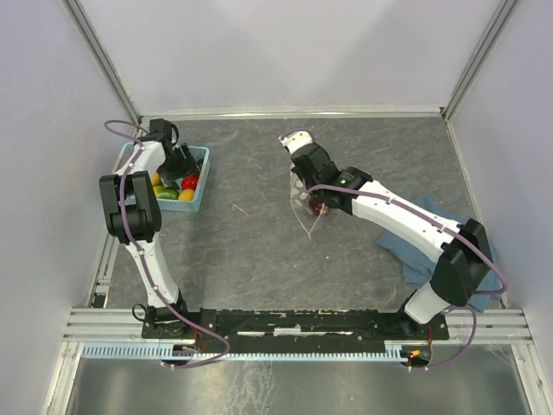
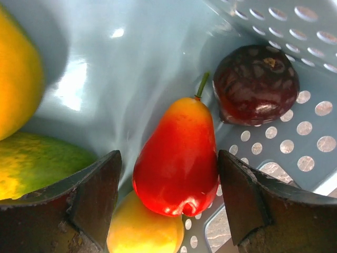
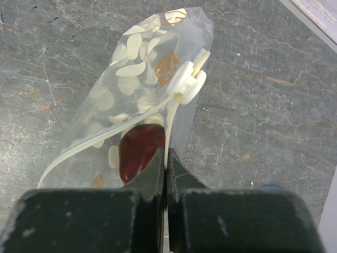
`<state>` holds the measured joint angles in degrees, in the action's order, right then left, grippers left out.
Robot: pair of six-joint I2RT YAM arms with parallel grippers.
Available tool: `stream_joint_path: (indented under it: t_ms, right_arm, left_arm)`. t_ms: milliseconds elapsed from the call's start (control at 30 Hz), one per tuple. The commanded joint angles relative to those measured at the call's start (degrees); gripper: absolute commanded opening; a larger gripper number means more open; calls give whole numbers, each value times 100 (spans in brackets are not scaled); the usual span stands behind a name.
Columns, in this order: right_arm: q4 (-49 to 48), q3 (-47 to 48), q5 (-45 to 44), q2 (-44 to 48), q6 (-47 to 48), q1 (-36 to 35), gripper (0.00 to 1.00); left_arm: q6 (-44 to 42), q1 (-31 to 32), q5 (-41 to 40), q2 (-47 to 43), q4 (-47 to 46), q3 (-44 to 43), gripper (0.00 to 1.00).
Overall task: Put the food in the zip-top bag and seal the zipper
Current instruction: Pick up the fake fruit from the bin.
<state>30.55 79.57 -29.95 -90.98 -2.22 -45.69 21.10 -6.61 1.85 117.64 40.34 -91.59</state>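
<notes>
Grey marbled table is stretching between pale walls. A blue cloth is lying crumpled beneath the right arm. On the left side, a light-blue basket is holding most of the food. The left gripper is hanging inside it, fingers spread wide on either side of a red pear-shaped fruit. A dark purple fruit is sitting just beside that one. Mid-table, the zip-top bag is holding a dark red piece. The right gripper is pinching the zipper tightly.
</notes>
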Motion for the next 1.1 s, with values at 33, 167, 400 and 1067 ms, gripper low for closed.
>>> stream_joint_path:
  t_ms: [33,167,400,1067]
  right_arm:
    - [-172,233,27,-34,2,7,2]
    - [-177,234,34,-43,-7,14,2]
    - [-186,228,78,-53,-15,13,2]
    - [-163,234,148,11,-67,8,2]
  left_arm:
    - [-490,30,564,203,165,-240,80]
    - [-519,32,766,269,196,-231,81]
    - [-520,32,853,332,253,-202,76]
    - [-327,30,585,-743,53,86,29]
